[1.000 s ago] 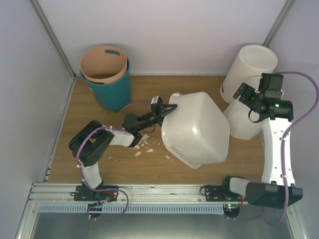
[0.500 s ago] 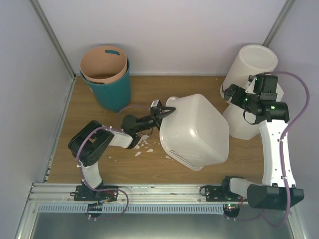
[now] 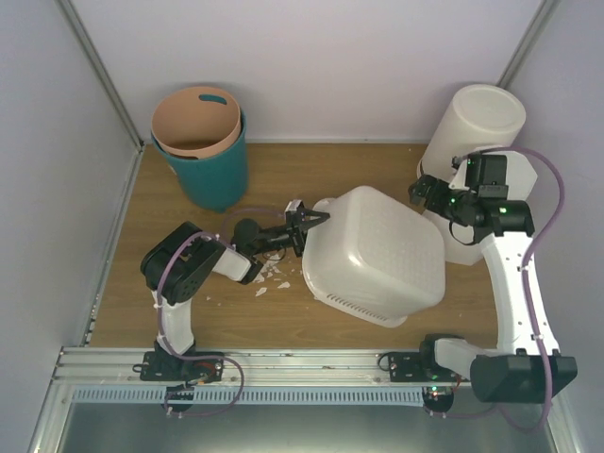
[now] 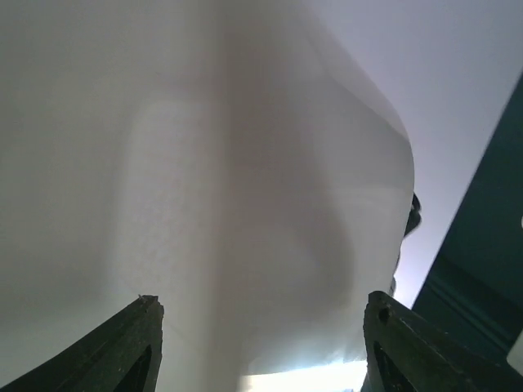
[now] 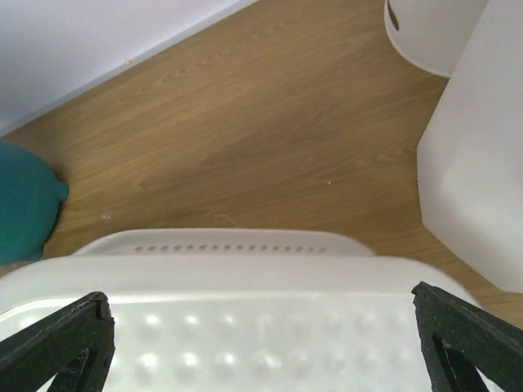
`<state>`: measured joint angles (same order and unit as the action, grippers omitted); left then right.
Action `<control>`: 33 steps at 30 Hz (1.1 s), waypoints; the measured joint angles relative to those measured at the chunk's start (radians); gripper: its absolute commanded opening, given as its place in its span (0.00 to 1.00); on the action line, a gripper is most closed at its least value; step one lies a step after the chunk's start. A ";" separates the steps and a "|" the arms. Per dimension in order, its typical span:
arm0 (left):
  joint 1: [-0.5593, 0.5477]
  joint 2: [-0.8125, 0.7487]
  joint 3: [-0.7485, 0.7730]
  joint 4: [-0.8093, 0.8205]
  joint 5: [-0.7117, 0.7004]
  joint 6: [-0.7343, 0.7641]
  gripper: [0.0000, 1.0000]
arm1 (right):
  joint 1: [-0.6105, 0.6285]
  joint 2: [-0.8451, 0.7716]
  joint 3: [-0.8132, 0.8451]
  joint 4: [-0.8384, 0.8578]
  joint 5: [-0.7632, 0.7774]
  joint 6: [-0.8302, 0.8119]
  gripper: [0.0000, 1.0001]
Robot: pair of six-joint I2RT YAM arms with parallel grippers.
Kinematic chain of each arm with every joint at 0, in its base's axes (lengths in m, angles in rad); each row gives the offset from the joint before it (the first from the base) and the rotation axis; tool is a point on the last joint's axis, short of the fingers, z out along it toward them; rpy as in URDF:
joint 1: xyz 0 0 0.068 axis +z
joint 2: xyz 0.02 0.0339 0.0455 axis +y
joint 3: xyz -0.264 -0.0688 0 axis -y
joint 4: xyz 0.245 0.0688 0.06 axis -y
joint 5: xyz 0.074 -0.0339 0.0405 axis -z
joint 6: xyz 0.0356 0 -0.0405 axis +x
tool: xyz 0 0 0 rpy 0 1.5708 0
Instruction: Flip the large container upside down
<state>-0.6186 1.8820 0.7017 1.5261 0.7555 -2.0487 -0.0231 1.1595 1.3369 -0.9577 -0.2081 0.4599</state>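
Note:
The large container (image 3: pixel 377 250), a wide white tub with perforated sides, lies mid-table with its dimpled bottom facing up. I cannot tell whether its rim lies flat on the wood. My left gripper (image 3: pixel 307 222) is open, well above the table at the tub's left wall. The left wrist view shows that wall (image 4: pixel 245 163) filling the space in front of the spread left gripper (image 4: pixel 261 299). My right gripper (image 3: pixel 429 193) is open above the tub's back right edge. In the right wrist view the tub's bottom (image 5: pixel 245 343) lies just under the wide-open right gripper (image 5: pixel 260 294), which holds nothing.
A teal bin (image 3: pixel 212 175) with a tan bin (image 3: pixel 193 123) nested in it stands at the back left. A tall round white bin (image 3: pixel 477 123) and an octagonal white bin (image 3: pixel 467 241) stand at the back right, close to my right arm. White scraps (image 3: pixel 274 274) lie left of the tub.
The tub has tipped over from leaning on its side to bottom up. My right gripper has moved left and lower over its back edge. My left gripper stays at its left wall.

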 measured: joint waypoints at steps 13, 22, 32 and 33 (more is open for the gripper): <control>0.067 0.066 -0.038 -0.002 0.150 0.085 0.69 | 0.068 -0.004 -0.069 0.042 -0.021 0.013 1.00; 0.083 0.094 -0.067 -0.001 0.251 0.183 0.76 | 0.101 -0.021 -0.115 0.058 -0.030 0.040 1.00; 0.146 0.165 -0.128 -0.003 0.383 0.277 0.95 | 0.201 0.039 -0.121 0.121 -0.022 0.054 1.00; 0.146 0.168 -0.127 -0.003 0.394 0.285 0.96 | 0.219 0.053 -0.121 0.127 -0.022 0.054 1.00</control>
<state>-0.4721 2.0499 0.5743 1.5230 1.1492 -1.7638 0.1955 1.2129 1.2160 -0.8307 -0.2298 0.5140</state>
